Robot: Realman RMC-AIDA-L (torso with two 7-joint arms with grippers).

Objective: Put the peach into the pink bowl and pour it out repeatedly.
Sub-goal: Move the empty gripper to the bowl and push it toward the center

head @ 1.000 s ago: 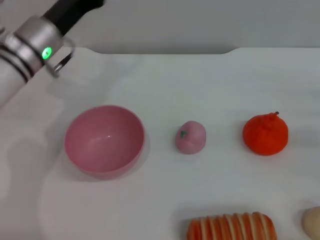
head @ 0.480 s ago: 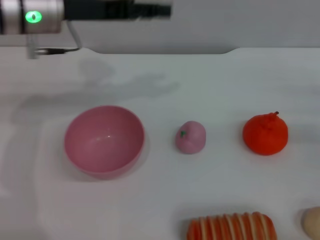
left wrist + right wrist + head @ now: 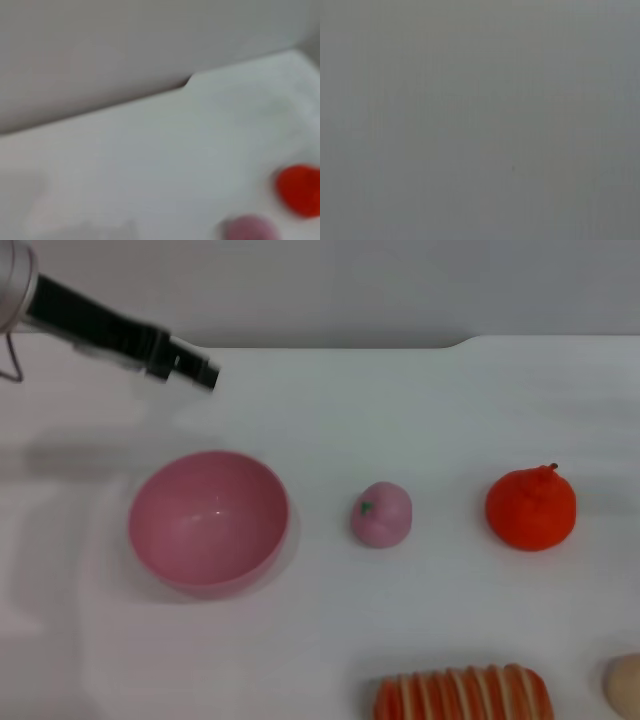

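Since half a second ago, the left pincer [image 3: 195, 370] has swung down toward the table [image 3: 400, 410]; it is empty, but whether it is open or closed cannot be told. The peach [image 3: 381, 514] lies at four o'clock from it, beside the pink bowl [image 3: 208, 521].

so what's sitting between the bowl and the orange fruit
Only the peach, in the head view. It rests on the table between the bowl and the orange fruit, touching neither.

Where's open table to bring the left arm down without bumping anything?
Bare table lies between the pink bowl and the peach, between the peach and the orange fruit, and across the far strip behind all three. The near left corner is bare too. It is crowded near right: striped bread and a pale item. The left pincer hovers behind the bowl.
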